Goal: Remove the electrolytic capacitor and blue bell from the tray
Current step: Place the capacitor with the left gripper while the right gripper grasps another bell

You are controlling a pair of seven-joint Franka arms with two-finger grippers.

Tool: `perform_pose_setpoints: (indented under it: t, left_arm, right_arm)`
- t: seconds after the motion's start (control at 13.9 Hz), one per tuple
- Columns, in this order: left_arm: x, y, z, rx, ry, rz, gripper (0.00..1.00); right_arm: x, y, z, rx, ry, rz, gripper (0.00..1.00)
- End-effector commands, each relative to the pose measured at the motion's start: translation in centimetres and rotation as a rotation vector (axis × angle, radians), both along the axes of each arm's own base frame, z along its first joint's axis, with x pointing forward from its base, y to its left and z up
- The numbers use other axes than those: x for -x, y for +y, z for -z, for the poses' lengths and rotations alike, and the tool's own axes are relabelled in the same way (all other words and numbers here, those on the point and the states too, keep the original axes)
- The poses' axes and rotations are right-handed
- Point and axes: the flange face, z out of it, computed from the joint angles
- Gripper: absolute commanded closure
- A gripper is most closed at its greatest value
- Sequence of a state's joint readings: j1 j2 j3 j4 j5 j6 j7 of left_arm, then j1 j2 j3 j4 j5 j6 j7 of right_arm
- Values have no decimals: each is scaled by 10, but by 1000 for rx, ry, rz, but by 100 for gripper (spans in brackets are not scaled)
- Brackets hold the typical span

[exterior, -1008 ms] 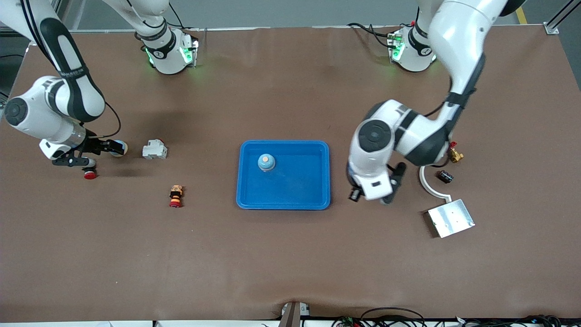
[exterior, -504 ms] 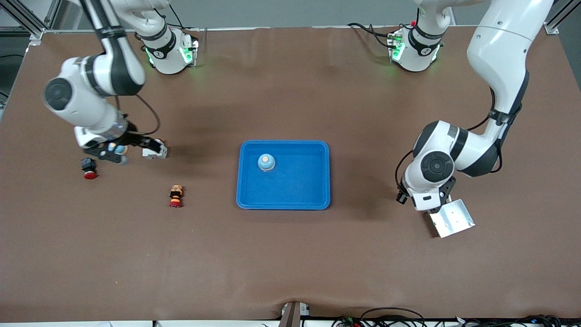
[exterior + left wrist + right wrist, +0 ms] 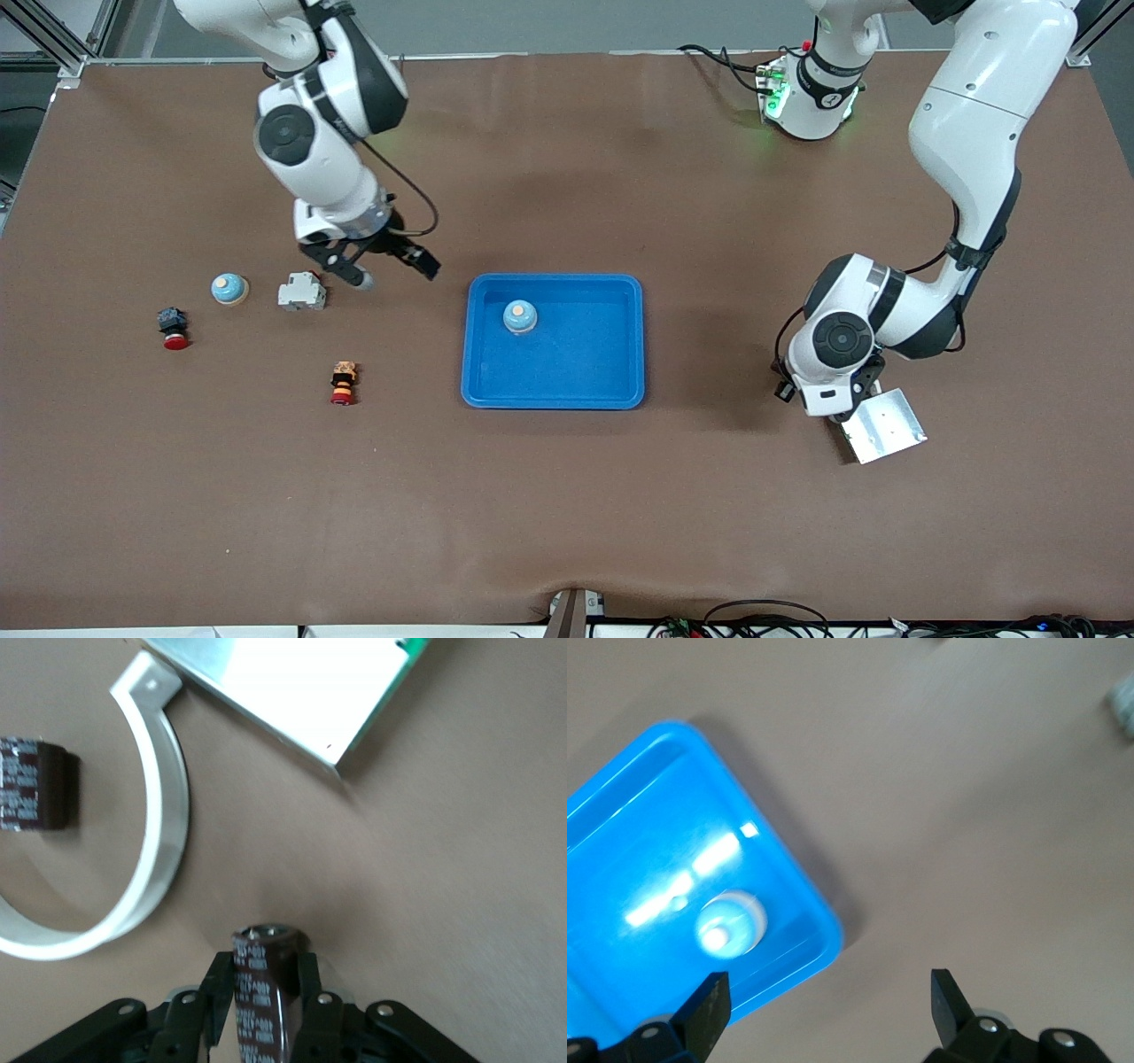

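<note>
My left gripper (image 3: 266, 967) is shut on a dark brown capacitor (image 3: 262, 997), low over the table beside a metal plate (image 3: 292, 682). In the front view the left arm's wrist (image 3: 837, 341) hides that gripper and its capacitor. A second capacitor (image 3: 31, 784) lies inside a white curved strip (image 3: 155, 842). One blue bell (image 3: 520, 316) sits in the blue tray (image 3: 611, 390). Another bell (image 3: 229, 288) rests on the table toward the right arm's end. My right gripper (image 3: 390, 268) hangs open and empty over the table, between a white breaker (image 3: 301, 291) and the tray (image 3: 620, 824).
A black and red push button (image 3: 173, 328) lies near the table's right-arm end. A stacked orange and red button (image 3: 344, 383) lies nearer the camera than the breaker. The metal plate (image 3: 881, 425) sits beside the left arm's wrist.
My right arm swung from over the bell at its end of the table to beside the tray; that bell stayed put. My left arm moved from the tray to the metal plate.
</note>
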State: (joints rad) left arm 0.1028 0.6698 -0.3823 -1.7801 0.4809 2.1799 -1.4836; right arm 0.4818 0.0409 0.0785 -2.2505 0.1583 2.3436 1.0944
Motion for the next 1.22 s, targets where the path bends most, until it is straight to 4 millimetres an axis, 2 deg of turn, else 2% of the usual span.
perform_pose_setpoints:
  t: [0.0,0.07,0.22,0.29,0.36,0.43,0.65,0.86,1.01,1.15]
  left_arm:
    - [3,5,1,-13,-5,13,59]
    - [1,15,1,-22,-10,9,59]
    - [0,18,2,-35,-14,19,51]
    - [0,18,1,-35,-16,19,35]
    - [-1,18,-5,-36,-26,17,0]
    - [-3,16,-11,-40,-33,16,0]
    - [-11,15,-47,-40,-88,7,0]
    - [-13,1,-79,-31,-134,42,0]
    - [-18,-13,-106,-24,-158,58,0]
    - [-32,-30,-147,-13,-167,74,0]
  right_arm:
    - [-20,62,26,14,28,84,0]
    - [-24,81,36,27,27,102,0]
    - [-35,112,58,71,6,134,0]
    - [-40,124,70,92,-5,143,0]
    - [-45,134,84,108,-10,148,0]
    - [-51,140,96,113,-7,153,0]
    - [-61,149,122,119,3,154,0]
    - [-62,150,139,109,-7,152,0]
    - [-58,151,148,122,-5,141,0]
    - [-58,151,153,123,-6,139,0]
